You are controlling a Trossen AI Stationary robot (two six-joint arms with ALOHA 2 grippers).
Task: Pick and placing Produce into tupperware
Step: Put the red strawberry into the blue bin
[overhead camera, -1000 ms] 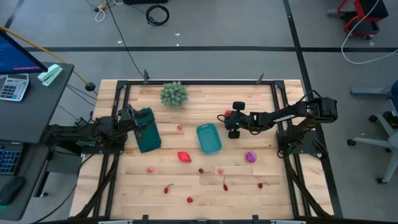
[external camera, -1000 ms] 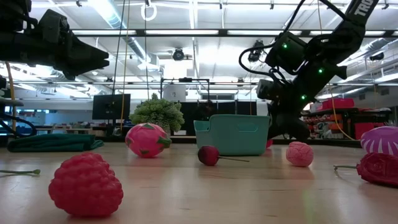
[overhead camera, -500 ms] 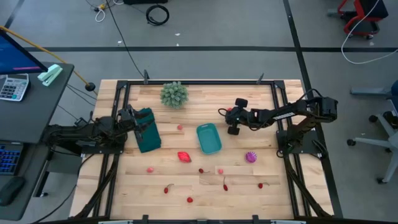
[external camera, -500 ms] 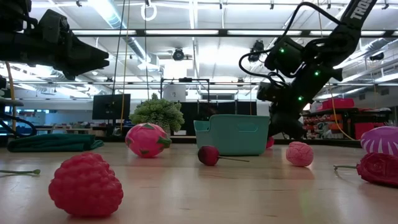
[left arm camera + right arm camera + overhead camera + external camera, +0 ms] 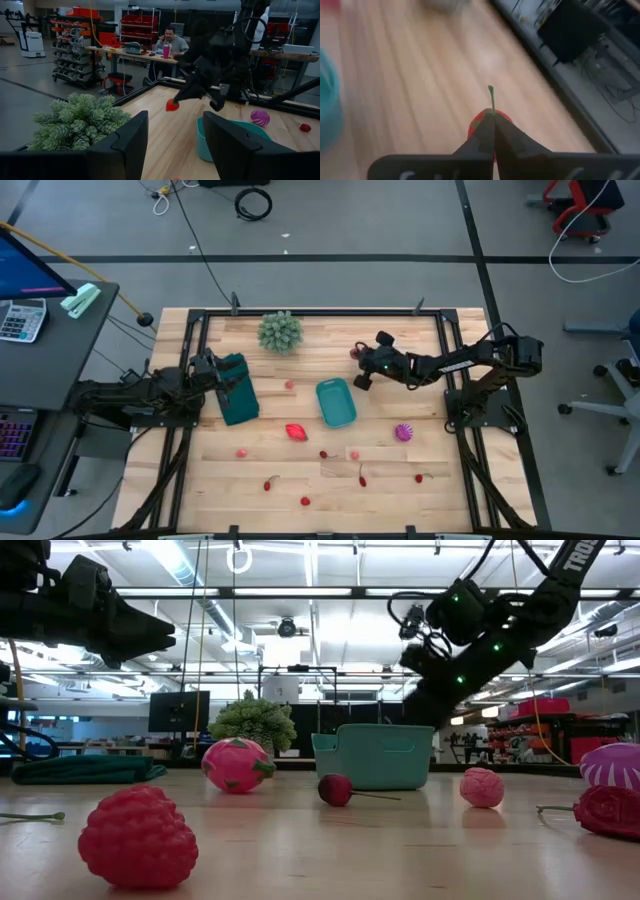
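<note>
The teal tub (image 5: 336, 402) sits mid-table on its base and also shows in the low view (image 5: 373, 755). My right gripper (image 5: 358, 360) hovers just past the tub's far right corner, shut on a tiny red fruit's green stem. My left gripper (image 5: 172, 150) is open at the table's left side, above a dark green flat piece (image 5: 236, 390). Loose produce lies on the wood: a red-pink fruit (image 5: 296, 431), a purple spiky ball (image 5: 403, 432) and several small red pieces near the near edge (image 5: 305, 501). My right gripper pinches the small red fruit's stem between its two fingertips (image 5: 485, 132). It comes slanting down from the table's right. The fruit is lifted clear of the wood, and the free end of its green stem points away from the fingers.
A spiky pale-green plant ball (image 5: 280, 331) stands near the far edge. A raspberry-like piece (image 5: 137, 837) and a pink fruit (image 5: 236, 765) lie on the table's near part. Black frame rails (image 5: 320, 311) border the table. A person sits at a desk beyond the table (image 5: 172, 40).
My right gripper has risen from the tabletop beside the tub's right side and swung toward the far left, tipping from pointing down to a shallow slant. The red fruit has come up off the table with it. The left arm has kept still.
</note>
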